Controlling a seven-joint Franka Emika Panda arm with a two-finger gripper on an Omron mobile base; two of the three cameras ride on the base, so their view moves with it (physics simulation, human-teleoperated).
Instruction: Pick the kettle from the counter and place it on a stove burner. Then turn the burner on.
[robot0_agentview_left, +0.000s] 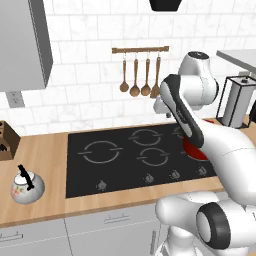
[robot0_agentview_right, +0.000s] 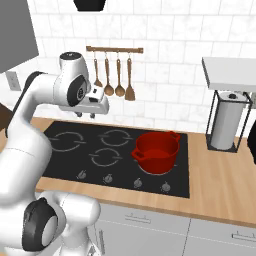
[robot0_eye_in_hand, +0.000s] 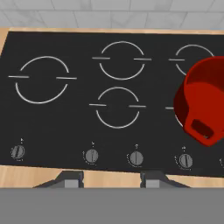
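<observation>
Hand view looks down on the cooktop (robot0_eye_in_hand: 78, 118), the gripper (robot0_eye_in_hand: 112, 178) hanging above its front edge with fingers (robot0_eye_in_hand: 70, 178) spread and nothing between them. Ahead sits the widest burner (robot0_eye_in_hand: 42, 79) at left, a red pot (robot0_eye_in_hand: 202, 101) at right, knobs (robot0_eye_in_hand: 91, 155) along the front. Left base view has the kettle (robot0_agentview_left: 27, 186) upright on the counter (robot0_agentview_left: 40, 150), left of the cooktop and well apart from the gripper.
</observation>
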